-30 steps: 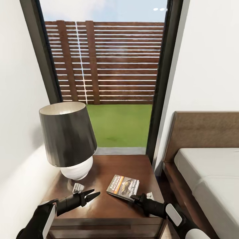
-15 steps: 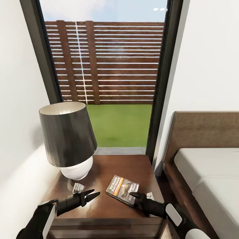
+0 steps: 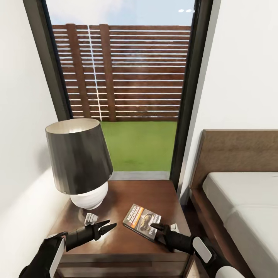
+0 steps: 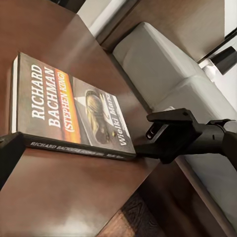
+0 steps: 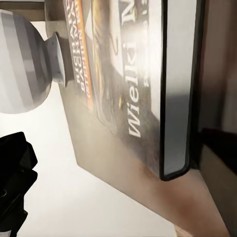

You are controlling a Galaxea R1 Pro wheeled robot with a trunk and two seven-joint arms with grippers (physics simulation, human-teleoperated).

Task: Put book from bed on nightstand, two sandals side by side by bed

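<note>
The right gripper's (image 3: 155, 227) fingers lay at the near corner of the book (image 3: 142, 221). In the left wrist view its dark fingers (image 4: 165, 129) met the book's near edge, one above and one level with the cover, yet we could not tell whether they clamped it or had let go. The left gripper (image 3: 110, 225) hovered over the nightstand (image 3: 154, 193) with its fingers parted narrowly and nothing between them.

The book lay flat on the nightstand top, cover up, between the lamp (image 3: 79, 162) and the bed (image 3: 247, 200). We judged the book step to be at its close: the book rested on the nightstand and the bed surface in view was bare. The next move, in our judgement, called for the right fingers to come clear without dragging the book toward the near edge, then a turn to find the sandals.

The left wrist view showed the right gripper against the book's spine side and the title lettering. The right wrist view showed the book's page edge (image 5: 173, 98) close up and the lamp's white base (image 5: 19, 64). The head view placed all of these.
</note>
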